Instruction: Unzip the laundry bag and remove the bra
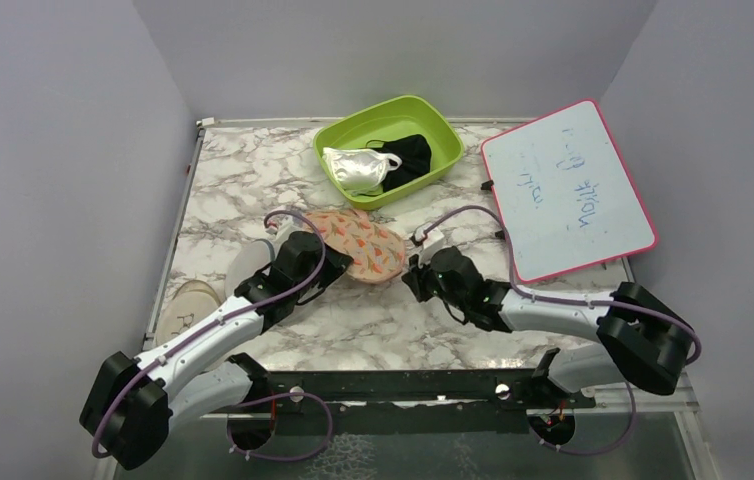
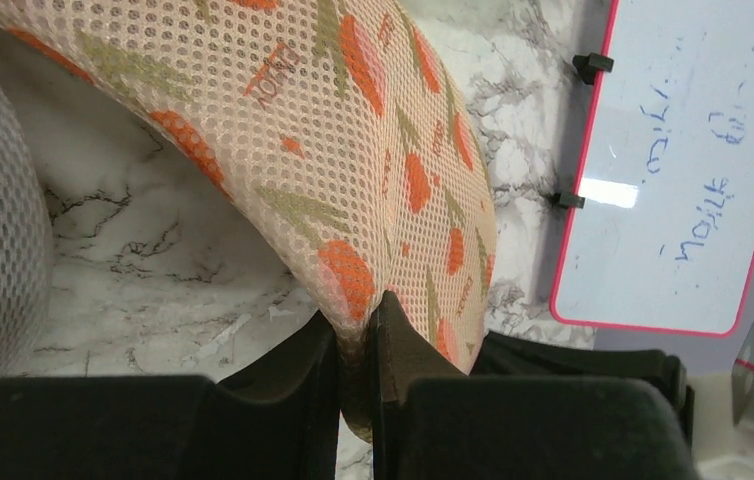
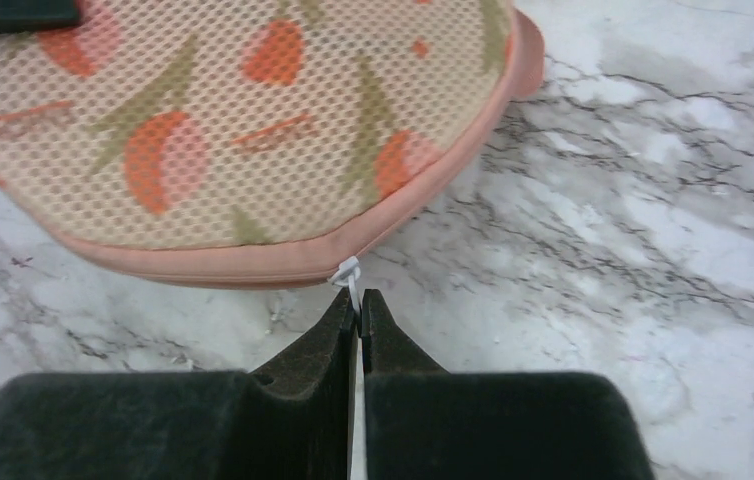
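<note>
The laundry bag (image 1: 358, 243), a peach mesh pouch with red-orange flowers and pink edging, lies mid-table. My left gripper (image 1: 327, 262) is shut on the bag's near left edge; in the left wrist view (image 2: 358, 325) the fabric (image 2: 353, 150) is pinched between the jaws and lifted. My right gripper (image 1: 415, 272) is shut on the white zipper pull (image 3: 350, 278) at the bag's pink rim (image 3: 253, 265); the pull runs down between the jaws (image 3: 358, 300). The bag looks zipped shut. The bra is hidden.
A green tub (image 1: 328, 140) at the back holds a shiny white garment (image 1: 358, 168) and a black cloth (image 1: 411, 155). A pink-framed whiteboard (image 1: 565, 190) lies at the right. A whitish mesh dome (image 1: 238, 270) sits left of the left arm.
</note>
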Available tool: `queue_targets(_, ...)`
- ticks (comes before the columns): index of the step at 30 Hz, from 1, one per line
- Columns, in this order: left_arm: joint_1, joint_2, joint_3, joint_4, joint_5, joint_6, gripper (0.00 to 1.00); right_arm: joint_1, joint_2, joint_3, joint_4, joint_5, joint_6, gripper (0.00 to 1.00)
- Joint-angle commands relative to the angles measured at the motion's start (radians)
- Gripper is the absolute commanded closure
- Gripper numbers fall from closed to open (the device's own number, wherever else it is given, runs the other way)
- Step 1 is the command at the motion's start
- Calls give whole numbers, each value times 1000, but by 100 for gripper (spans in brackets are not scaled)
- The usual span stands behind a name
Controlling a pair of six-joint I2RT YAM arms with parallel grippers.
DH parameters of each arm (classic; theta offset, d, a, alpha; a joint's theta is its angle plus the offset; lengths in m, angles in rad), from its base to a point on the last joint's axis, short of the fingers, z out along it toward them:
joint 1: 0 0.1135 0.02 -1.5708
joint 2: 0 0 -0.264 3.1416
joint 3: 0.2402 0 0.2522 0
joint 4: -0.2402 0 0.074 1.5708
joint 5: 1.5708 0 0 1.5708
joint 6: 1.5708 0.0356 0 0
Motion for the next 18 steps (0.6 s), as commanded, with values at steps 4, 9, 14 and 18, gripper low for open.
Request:
queue_targets(4, 27, -10, -15, 113, 124, 179, 100, -60, -115, -63, 25, -76, -236, 99)
queue_targets(9, 43, 0, -37, 105, 176, 277, 86, -59, -95, -25, -12, -186, -388, 99)
queue_targets(14, 44, -74, -79, 80, 138, 343, 29, -59, -91, -16, 15, -259, -402, 99)
queue_targets(18, 44, -127, -48, 17, 137, 427, 16, -58, -97, -16, 18, -312, -402, 99)
